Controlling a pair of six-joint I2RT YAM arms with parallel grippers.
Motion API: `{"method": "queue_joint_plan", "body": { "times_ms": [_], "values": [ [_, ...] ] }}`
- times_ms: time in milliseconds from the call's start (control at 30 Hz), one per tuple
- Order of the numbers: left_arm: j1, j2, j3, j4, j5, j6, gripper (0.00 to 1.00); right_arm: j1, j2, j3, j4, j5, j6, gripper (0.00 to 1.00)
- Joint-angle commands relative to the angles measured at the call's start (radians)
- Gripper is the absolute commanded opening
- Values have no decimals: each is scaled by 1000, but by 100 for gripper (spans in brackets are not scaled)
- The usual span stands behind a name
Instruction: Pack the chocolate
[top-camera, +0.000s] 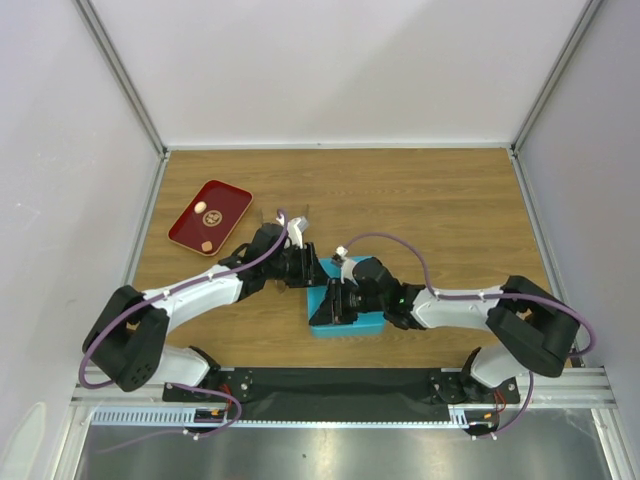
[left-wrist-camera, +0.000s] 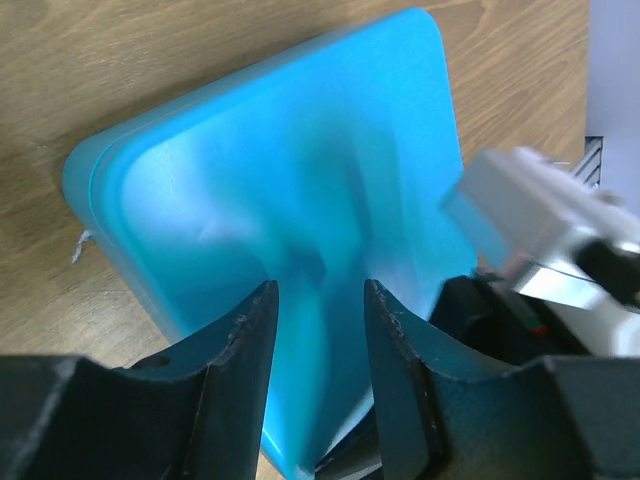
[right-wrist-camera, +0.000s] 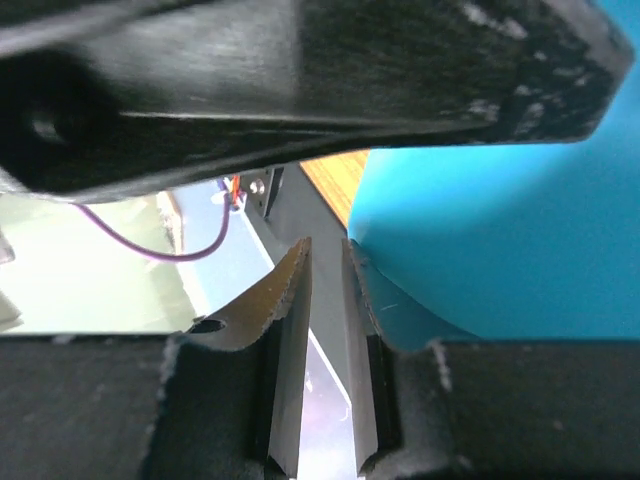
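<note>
On the red tray (top-camera: 225, 205), two chocolates (top-camera: 200, 208); one blue box (top-camera: 345, 325); one tongs (right-wrist-camera: 290, 330).

Chocolate (top-camera: 200, 208) on tray (top-camera: 222, 205), back-left; box (top-camera: 368, 323) centre, prob. nearer front edge.

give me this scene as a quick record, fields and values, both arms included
surface: wooden table
red tray: far left, holds two chocolates
blue container: centre, between both arms
left gripper: jaws part open over the blue container
right gripper: jaws opening
packed so far: cannot tell, container's inside hidden
</note>
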Motion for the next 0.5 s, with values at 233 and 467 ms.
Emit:
{"method": "queue_joint_plan", "body": {
  "times_ms": [233, 467],
  "values": [
    [6, -84, 239, -231, -85, 114, 50, -49, -293, 241, -541, 151, -211, 28],
    [8, -316, 475, -368, -188, 226, 100, -213, -604, 385, -961, 508, -364, 85]
  ]
}}
